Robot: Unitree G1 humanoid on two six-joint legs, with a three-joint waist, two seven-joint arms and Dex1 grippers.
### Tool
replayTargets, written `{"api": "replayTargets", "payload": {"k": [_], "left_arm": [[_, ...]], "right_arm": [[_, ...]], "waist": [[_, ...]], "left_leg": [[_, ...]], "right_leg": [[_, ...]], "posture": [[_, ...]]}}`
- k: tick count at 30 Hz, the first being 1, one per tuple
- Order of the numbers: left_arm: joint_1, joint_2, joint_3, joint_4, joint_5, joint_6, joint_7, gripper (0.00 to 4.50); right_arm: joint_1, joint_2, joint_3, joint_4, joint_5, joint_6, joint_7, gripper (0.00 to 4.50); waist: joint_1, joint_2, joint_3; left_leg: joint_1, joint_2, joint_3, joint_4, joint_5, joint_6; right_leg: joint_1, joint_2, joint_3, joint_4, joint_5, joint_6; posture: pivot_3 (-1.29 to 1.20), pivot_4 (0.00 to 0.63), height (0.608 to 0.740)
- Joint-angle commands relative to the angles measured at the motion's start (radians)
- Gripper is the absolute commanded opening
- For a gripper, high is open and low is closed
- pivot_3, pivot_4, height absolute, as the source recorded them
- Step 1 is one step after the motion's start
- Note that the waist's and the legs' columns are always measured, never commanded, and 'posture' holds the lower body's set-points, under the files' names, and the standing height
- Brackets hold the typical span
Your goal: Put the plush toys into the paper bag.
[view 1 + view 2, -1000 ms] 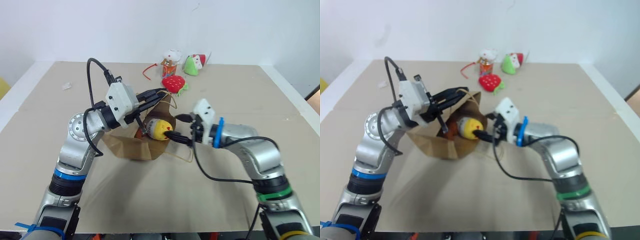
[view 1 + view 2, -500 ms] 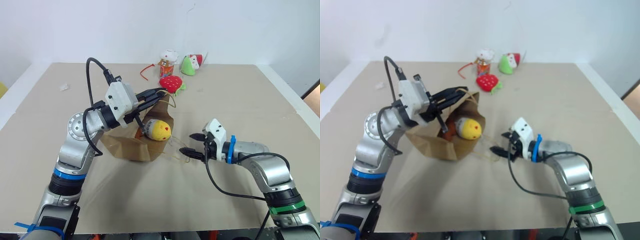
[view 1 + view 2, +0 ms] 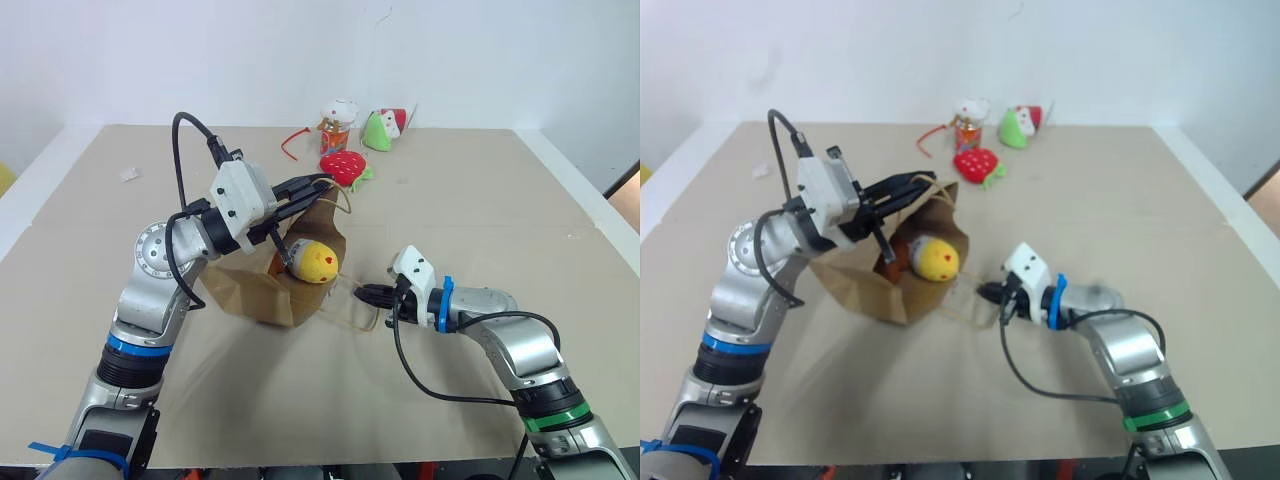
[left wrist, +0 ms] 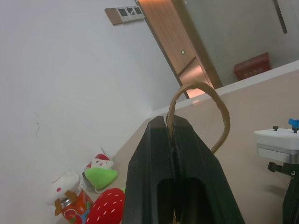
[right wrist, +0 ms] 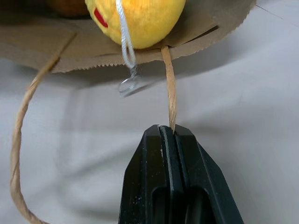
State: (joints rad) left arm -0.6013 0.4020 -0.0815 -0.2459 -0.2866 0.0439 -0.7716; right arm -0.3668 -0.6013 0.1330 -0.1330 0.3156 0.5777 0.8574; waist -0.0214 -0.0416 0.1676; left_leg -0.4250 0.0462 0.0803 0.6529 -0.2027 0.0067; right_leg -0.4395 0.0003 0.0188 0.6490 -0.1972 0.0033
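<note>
Yellow plush toy (image 3: 320,260) sits in mouth of paper bag (image 3: 262,290), bag lying on surface (image 3: 450,200). Left tool (image 3: 318,183) clamped on upper cord handle (image 4: 198,93), lifting it. Right tool (image 3: 362,293) clamped on lower cord handle (image 5: 169,93) beside bag opening.

One brown paper bag (image 3: 262,288) lies on one tan table (image 3: 470,190), with two cord loop handles, an upper handle (image 4: 198,107) and a lower handle (image 5: 21,140). Two plush toys sit at its mouth: a yellow toy (image 3: 314,260) and an orange-brown toy (image 3: 894,262). Three more toys stand at the far edge: a red strawberry (image 3: 344,166), a green-and-white plush (image 3: 383,127) and a white-topped orange figure (image 3: 340,121). Two grippers: left gripper (image 3: 318,187), right gripper (image 3: 362,293).
</note>
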Motion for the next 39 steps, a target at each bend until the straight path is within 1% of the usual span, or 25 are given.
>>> {"api": "replayTargets", "payload": {"k": [1, 3, 6, 9, 14, 19, 22, 26, 29, 35, 37, 38, 39], "left_arm": [[-0.022, 0.007, 0.015, -0.011, 0.003, -0.018, 0.004, 0.0], [-0.028, 0.007, 0.017, -0.005, 0.005, -0.019, 0.006, 0.0], [-0.041, 0.013, 0.02, 0.02, 0.019, -0.035, 0.005, 0.0], [-0.071, 0.02, 0.035, 0.082, 0.04, -0.067, 0.011, 0.0], [-0.093, 0.005, 0.034, 0.174, 0.071, -0.115, 0.03, 0.0], [-0.086, -0.031, 0.015, 0.214, 0.091, -0.141, 0.046, 0.0], [-0.077, -0.051, 0.003, 0.224, 0.102, -0.15, 0.05, 0.0], [-0.066, -0.067, -0.007, 0.225, 0.108, -0.154, 0.054, 0.0], [-0.063, -0.07, -0.008, 0.222, 0.111, -0.153, 0.052, 0.0], [-0.053, -0.058, -0.008, 0.203, 0.104, -0.136, 0.04, 0.0], [-0.048, -0.057, -0.008, 0.195, 0.1, -0.129, 0.038, 0.0], [-0.047, -0.055, -0.007, 0.191, 0.099, -0.125, 0.038, 0.0], [-0.045, -0.054, -0.006, 0.188, 0.097, -0.122, 0.037, 0.0]], "right_arm": [[-0.073, -0.054, -0.13, -0.057, 0.09, 0.032, 0.04, 0.08], [-0.131, -0.095, -0.196, -0.066, 0.147, 0.072, 0.059, 0.08], [-0.195, -0.153, -0.254, -0.065, 0.184, 0.105, 0.067, 0.08], [-0.243, -0.233, -0.299, -0.081, 0.227, 0.161, 0.101, 0.08], [-0.259, -0.329, -0.296, -0.138, 0.256, 0.22, 0.128, 0.08], [-0.292, -0.374, -0.293, -0.187, 0.282, 0.281, 0.115, 0.08], [-0.331, -0.374, -0.274, -0.173, 0.265, 0.292, 0.089, 0.08], [-0.327, -0.339, -0.203, -0.161, 0.206, 0.261, 0.048, 0.08], [-0.333, -0.306, -0.174, -0.146, 0.179, 0.249, 0.019, 0.08], [-0.333, -0.282, -0.16, -0.124, 0.154, 0.205, 0.025, 0.08], [-0.339, -0.277, -0.178, -0.117, 0.169, 0.208, 0.028, 0.08], [-0.344, -0.275, -0.191, -0.115, 0.184, 0.219, 0.029, 0.81], [-0.347, -0.277, -0.2, -0.116, 0.195, 0.225, 0.036, 1.12]], "waist": [[0.0, 0.0, 0.0], [0.0, 0.0, 0.0], [0.001, 0.0, 0.0], [0.001, 0.0, 0.0], [0.002, 0.001, 0.0], [0.001, 0.001, 0.0], [0.0, 0.001, 0.0], [0.0, 0.0, 0.0], [0.0, 0.001, 0.0], [0.0, 0.001, 0.0], [0.0, 0.001, 0.0], [0.0, 0.001, 0.0], [0.0, 0.001, 0.0]], "left_leg": [[0.0, 0.0, 0.0, 0.0, 0.0, 0.0], [0.0, 0.0, 0.001, 0.0, 0.0, 0.0], [0.0, 0.0, 0.001, 0.0, 0.0, 0.0], [0.0, 0.0, -0.001, 0.0, 0.0, 0.0], [0.0, 0.0, -0.001, -0.002, 0.0, 0.0], [0.0, 0.0, 0.0, -0.001, 0.0, 0.0], [0.0, 0.0, 0.001, -0.001, 0.0, 0.0], [0.0, 0.0, 0.001, -0.001, 0.0, 0.0], [0.0, 0.0, 0.001, -0.001, 0.0, 0.0], [-0.001, 0.0, 0.001, -0.001, 0.0, 0.0], [-0.001, 0.0, 0.001, -0.001, 0.0, 0.0], [-0.001, 0.0, 0.001, -0.001, 0.0, 0.0], [-0.001, 0.0, 0.001, -0.001, 0.0, 0.0]], "right_leg": [[0.0, 0.0, 0.0, 0.0, 0.0, 0.0], [0.0, -0.001, 0.001, 0.0, 0.0, 0.001], [0.0, -0.001, 0.001, 0.0, 0.0, 0.001], [0.001, 0.0, -0.001, 0.0, 0.0, -0.001], [0.0, -0.001, 0.0, 0.0, -0.001, -0.001], [-0.001, -0.001, 0.0, 0.0, -0.001, -0.001], [-0.001, -0.002, 0.0, 0.0, -0.001, 0.0], [0.0, -0.002, 0.0, 0.0, -0.001, 0.0], [-0.001, -0.002, 0.0, 0.0, -0.001, 0.0], [-0.001, -0.002, 0.0, 0.0, -0.001, 0.0], [-0.001, -0.002, 0.0, 0.0, -0.001, 0.0], [-0.001, -0.002, 0.0, 0.0, -0.001, 0.0], [-0.001, -0.002, 0.0, 0.0, -0.001, 0.0]], "posture": [[0.0, 0.15, 0.74], [0.0, 0.15, 0.74], [0.0, 0.15, 0.74], [0.0, 0.15, 0.74], [0.0, 0.15, 0.74], [0.0, 0.15, 0.74], [0.0, 0.15, 0.74], [0.0, 0.15, 0.74], [0.0, 0.15, 0.74], [0.0, 0.15, 0.74], [0.0, 0.15, 0.74], [0.0, 0.15, 0.74], [0.0, 0.15, 0.74]]}}
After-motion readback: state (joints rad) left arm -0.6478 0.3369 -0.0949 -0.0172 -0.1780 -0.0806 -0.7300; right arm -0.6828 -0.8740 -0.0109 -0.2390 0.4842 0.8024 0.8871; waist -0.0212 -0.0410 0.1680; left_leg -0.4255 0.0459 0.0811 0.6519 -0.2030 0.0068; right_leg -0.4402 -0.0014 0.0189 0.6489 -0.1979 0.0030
